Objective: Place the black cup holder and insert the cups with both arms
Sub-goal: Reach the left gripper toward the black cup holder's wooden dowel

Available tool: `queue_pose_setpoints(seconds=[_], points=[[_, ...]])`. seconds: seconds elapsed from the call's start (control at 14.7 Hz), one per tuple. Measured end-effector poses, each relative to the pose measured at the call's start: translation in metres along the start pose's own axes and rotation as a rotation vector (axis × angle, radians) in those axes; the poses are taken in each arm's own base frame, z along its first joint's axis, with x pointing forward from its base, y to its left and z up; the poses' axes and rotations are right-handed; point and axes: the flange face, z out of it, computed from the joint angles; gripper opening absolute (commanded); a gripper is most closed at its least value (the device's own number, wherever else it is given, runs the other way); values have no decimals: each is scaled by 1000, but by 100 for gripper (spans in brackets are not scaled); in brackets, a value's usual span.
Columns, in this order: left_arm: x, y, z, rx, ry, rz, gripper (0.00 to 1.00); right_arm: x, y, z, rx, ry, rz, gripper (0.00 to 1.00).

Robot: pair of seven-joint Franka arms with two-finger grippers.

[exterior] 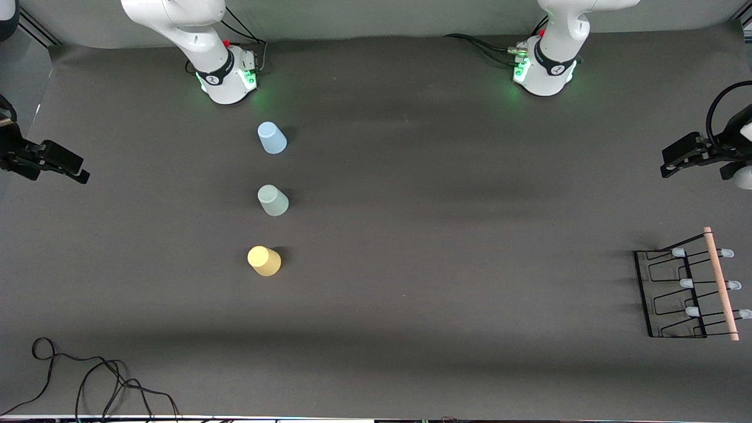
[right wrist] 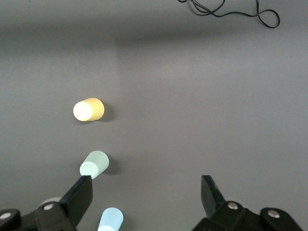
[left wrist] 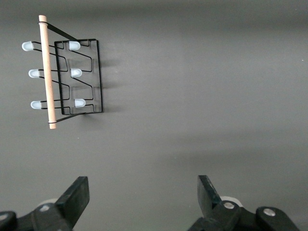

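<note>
Three cups stand mouth down in a row toward the right arm's end of the table: light blue (exterior: 272,138) nearest the bases, pale green (exterior: 273,200) in the middle, yellow (exterior: 264,261) nearest the front camera. The right wrist view shows the yellow (right wrist: 88,110), pale green (right wrist: 94,163) and light blue (right wrist: 110,219) cups. The black cup holder (exterior: 687,294) with its wooden handle stands at the left arm's end; it also shows in the left wrist view (left wrist: 65,77). My left gripper (exterior: 675,161) (left wrist: 143,190) is open and empty, raised at that end. My right gripper (exterior: 64,165) (right wrist: 147,192) is open and empty, raised at the other end.
A loose black cable (exterior: 88,376) lies on the dark table mat (exterior: 446,235) at the front corner toward the right arm's end, and shows in the right wrist view (right wrist: 226,9). The arm bases (exterior: 232,79) (exterior: 543,73) stand along the table's back edge.
</note>
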Motion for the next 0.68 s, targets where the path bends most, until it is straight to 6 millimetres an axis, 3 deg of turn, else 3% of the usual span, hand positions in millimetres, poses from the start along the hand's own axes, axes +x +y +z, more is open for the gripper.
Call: queue_pose_setpoints(seconds=[0.48, 0.68], points=[[5, 1, 5, -16, 4, -42, 100, 2, 4, -1, 6, -23, 8, 100], [18, -4, 22, -16, 1, -51, 100, 5, 4, 0, 6, -24, 8, 100]])
